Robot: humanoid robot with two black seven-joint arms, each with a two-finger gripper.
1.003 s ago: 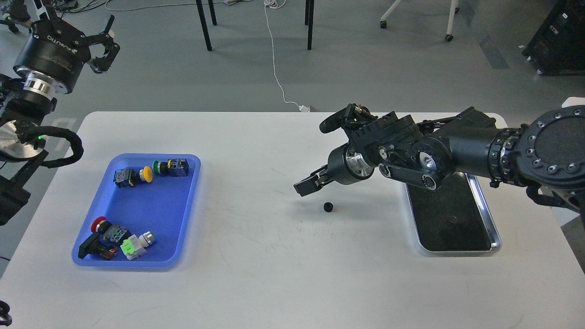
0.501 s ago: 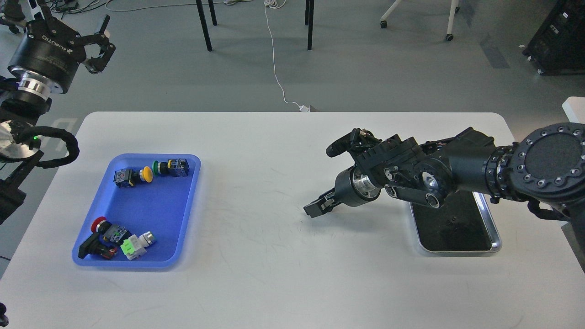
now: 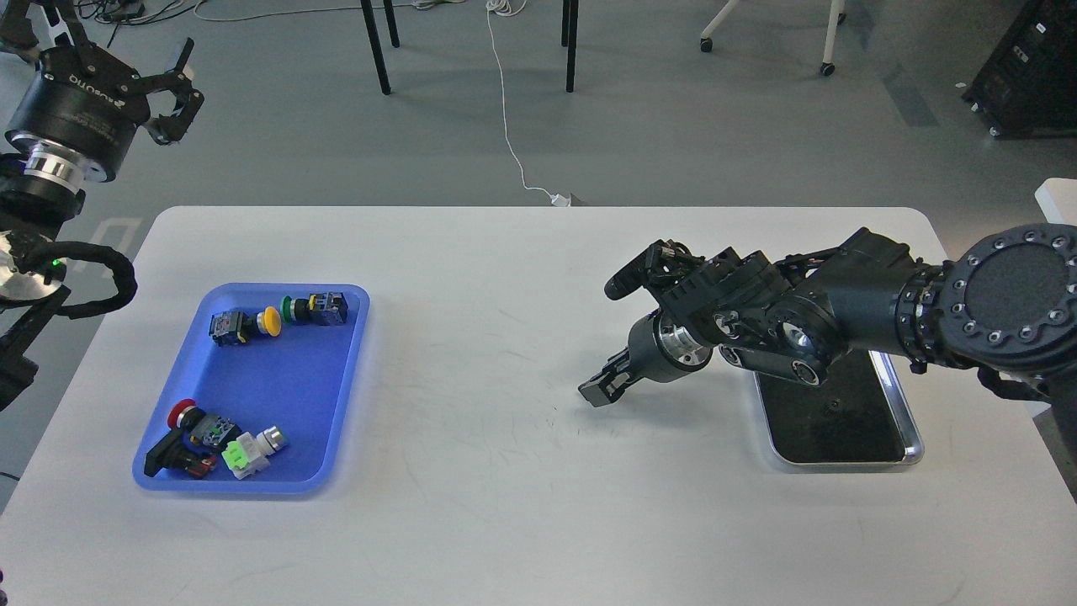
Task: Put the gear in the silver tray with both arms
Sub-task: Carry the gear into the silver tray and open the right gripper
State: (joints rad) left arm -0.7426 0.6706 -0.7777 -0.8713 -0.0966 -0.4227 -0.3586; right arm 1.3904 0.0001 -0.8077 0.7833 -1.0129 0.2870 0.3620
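Observation:
The silver tray point(image 3: 910, 433) lies at the table's right side, its far half hidden under my right arm. A small dark round part point(image 3: 832, 406) lies on its dark bottom. My right gripper point(image 3: 598, 392) points down-left with its tips at the table surface, left of the tray. Its dark fingers sit close together and I cannot tell them apart. No gear shows on the table; the spot under the gripper is hidden. My left gripper point(image 3: 172, 93) is raised beyond the table's far left corner, fingers spread and empty.
A blue plastic tray point(image 3: 349, 396) at the left holds several push-button switches, yellow point(image 3: 269, 319), green point(image 3: 290, 308) and red point(image 3: 180, 413) among them. The white table's far edge point(image 3: 538, 208) borders grey floor with chair legs and a white cable point(image 3: 507, 126).
My right gripper came down over the small black gear on the table, which is now hidden, and shifted slightly right. My left gripper drifted left and slightly down.

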